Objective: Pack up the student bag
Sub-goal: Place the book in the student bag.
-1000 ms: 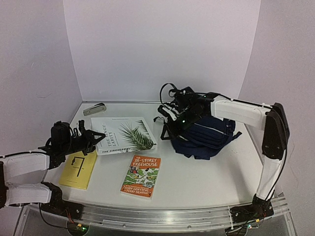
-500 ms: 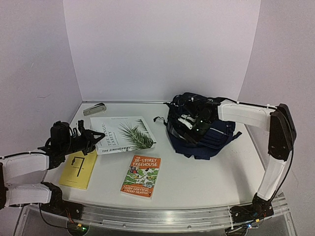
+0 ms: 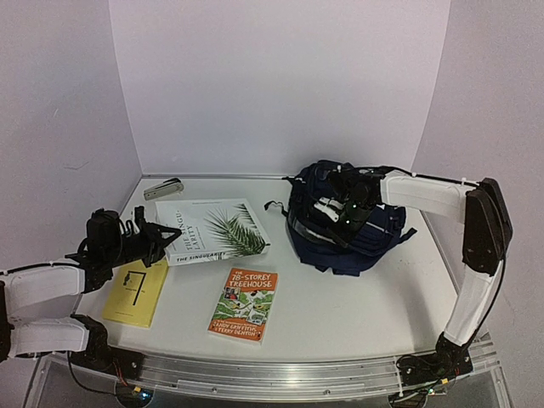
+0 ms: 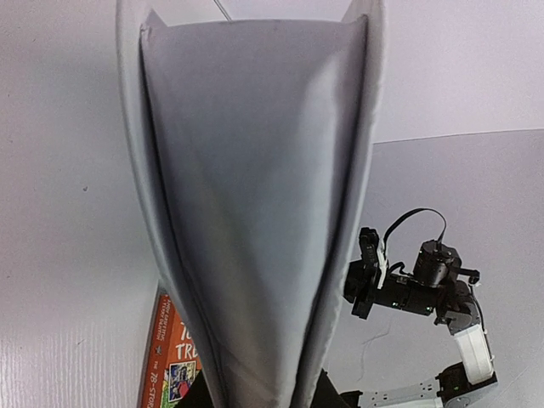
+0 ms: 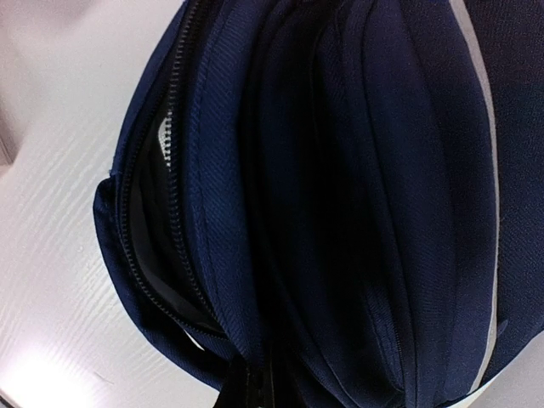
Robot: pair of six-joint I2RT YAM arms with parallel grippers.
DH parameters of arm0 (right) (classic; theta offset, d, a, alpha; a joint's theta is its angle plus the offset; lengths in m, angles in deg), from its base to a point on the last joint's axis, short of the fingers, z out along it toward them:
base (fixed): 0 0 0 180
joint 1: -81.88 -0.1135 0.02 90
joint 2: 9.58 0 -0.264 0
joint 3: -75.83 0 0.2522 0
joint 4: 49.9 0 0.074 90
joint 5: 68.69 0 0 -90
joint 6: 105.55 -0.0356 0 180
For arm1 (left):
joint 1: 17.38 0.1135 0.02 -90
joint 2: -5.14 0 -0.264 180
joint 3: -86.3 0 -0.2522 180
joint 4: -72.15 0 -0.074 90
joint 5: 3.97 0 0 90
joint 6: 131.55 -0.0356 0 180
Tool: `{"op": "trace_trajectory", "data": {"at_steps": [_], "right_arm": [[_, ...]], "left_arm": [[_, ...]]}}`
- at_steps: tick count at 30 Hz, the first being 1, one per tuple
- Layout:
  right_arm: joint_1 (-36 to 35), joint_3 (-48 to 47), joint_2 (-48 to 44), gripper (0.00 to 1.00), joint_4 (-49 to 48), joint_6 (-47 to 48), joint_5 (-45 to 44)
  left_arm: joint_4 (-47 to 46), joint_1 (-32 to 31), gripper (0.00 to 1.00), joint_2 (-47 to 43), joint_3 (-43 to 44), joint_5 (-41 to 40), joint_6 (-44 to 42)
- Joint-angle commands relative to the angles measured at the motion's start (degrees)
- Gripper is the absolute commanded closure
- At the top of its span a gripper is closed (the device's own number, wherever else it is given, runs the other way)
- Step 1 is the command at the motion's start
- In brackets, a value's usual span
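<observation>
Pinching an edge of the white book (image 3: pixel 214 231) with the left gripper (image 3: pixel 155 239), readying it for packing; pressing right gripper (image 3: pixel 337 208) jaws together at the backpack (image 3: pixel 370 245) beside its open zip (image 5: pixel 157 212), perhaps widening it.

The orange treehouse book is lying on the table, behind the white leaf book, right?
Not quite. The orange treehouse book lies on the table in front of the white leaf book, toward the near edge, not behind it. The top external view shows this.
</observation>
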Motion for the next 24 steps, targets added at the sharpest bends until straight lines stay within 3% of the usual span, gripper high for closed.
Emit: {"op": "trace_trajectory", "data": {"at_steps": [1, 14, 24], "right_arm": [[-0.6, -7.8, 0.1, 1.00, -0.5, -3.7, 6.5], [-0.4, -26.3, 4.9, 1.00, 0.1, -10.3, 11.4], [0.5, -32.9, 6.7, 1.00, 0.0, -10.6, 10.0]], "left_arm": [[-7.2, 0.0, 0.89, -1.1, 2.2, 2.0, 0.8], [-17.1, -2.3, 0.93, 4.1, 4.0, 5.2, 2.1], [-29.2, -5.6, 0.95, 17.5, 8.4, 3.9, 5.4]]}}
